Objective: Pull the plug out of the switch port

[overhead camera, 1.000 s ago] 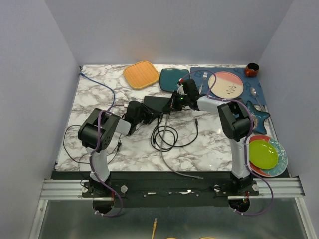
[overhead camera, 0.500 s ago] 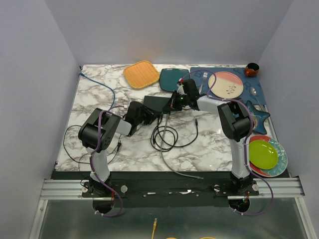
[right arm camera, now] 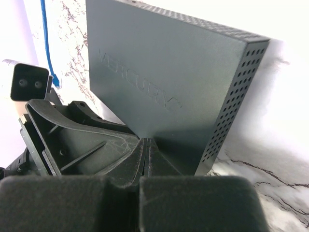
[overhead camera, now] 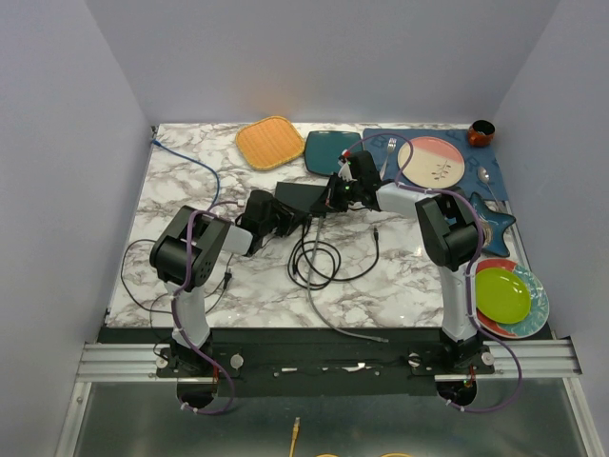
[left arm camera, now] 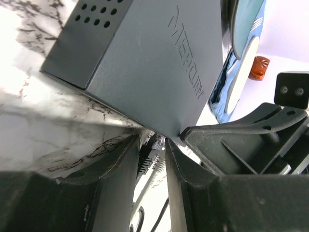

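Note:
The switch [overhead camera: 300,196] is a flat black box at the table's middle; it also shows in the left wrist view [left arm camera: 145,58] and the right wrist view [right arm camera: 164,77]. My left gripper [overhead camera: 285,218] sits at its near-left edge, jaws [left arm camera: 153,147] part open around the plug [left arm camera: 150,162], whose ribbed boot shows between the fingers. Whether the plug sits in the port is hidden. My right gripper [overhead camera: 329,195] is shut and empty, its tips [right arm camera: 147,142] pressing on the switch's top at the right side.
The black cable [overhead camera: 319,259] coils on the marble just in front of the switch. A teal square plate [overhead camera: 331,151] and an orange mat [overhead camera: 269,142] lie behind it. A blue cable [overhead camera: 195,162] runs at the back left. Plates and cutlery [overhead camera: 433,162] lie to the right.
My left gripper has edged slightly toward the switch. The right arm and the switch have hardly moved.

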